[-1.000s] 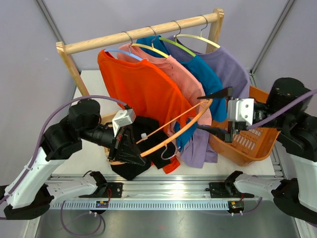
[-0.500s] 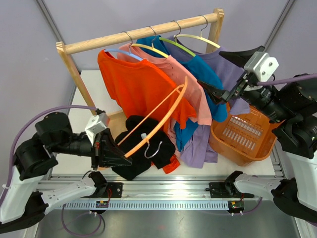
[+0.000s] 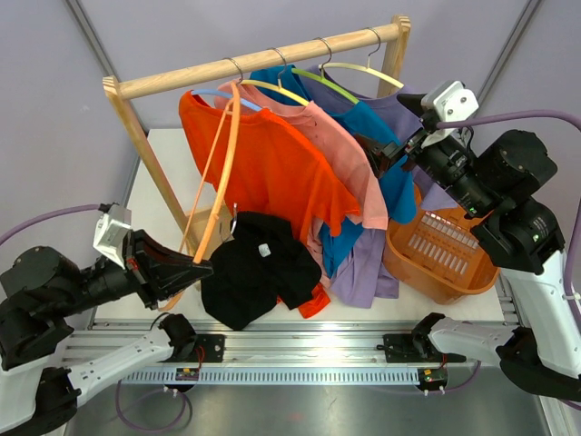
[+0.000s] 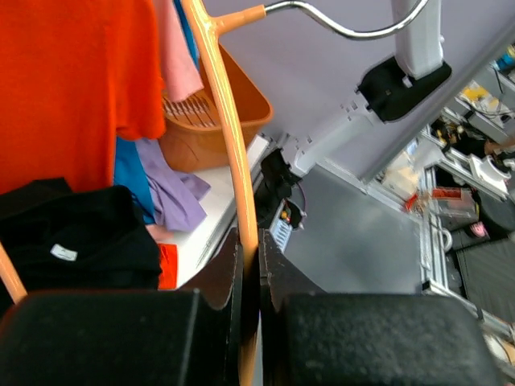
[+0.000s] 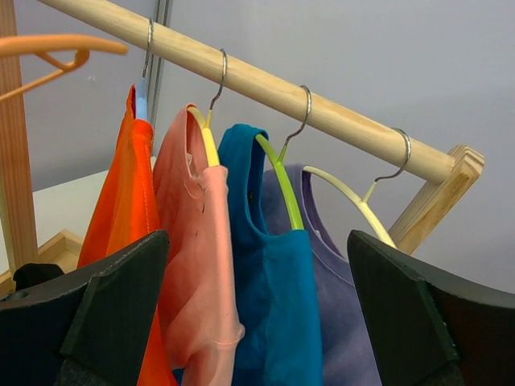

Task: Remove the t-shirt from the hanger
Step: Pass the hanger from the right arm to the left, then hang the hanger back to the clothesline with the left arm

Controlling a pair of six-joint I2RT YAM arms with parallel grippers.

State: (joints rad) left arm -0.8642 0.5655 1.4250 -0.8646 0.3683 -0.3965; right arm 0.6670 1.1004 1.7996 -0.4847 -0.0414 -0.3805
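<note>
The black t-shirt (image 3: 254,272) lies crumpled on the table, off the hanger; it also shows in the left wrist view (image 4: 80,233). My left gripper (image 3: 195,266) is shut on the bare orange hanger (image 3: 218,182) and holds it upright in front of the hanging orange shirt. In the left wrist view the jaws (image 4: 249,257) pinch the hanger's arm (image 4: 233,161), and its metal hook (image 4: 346,28) points up and right. My right gripper (image 3: 390,127) is open and empty, high up, facing the hanging shirts (image 5: 257,297).
A wooden rail (image 3: 263,56) carries orange (image 5: 121,209), pink (image 5: 193,225), teal (image 5: 273,281) and purple (image 5: 338,241) shirts on hangers. An orange basket (image 3: 454,254) stands at the right. The rack's wooden post (image 3: 145,136) stands at the left.
My left arm has drawn back to the left and swung the bare hanger upright, away from the black t-shirt. My right gripper has shifted toward the rail, nearer the hanging shirts, still open.
</note>
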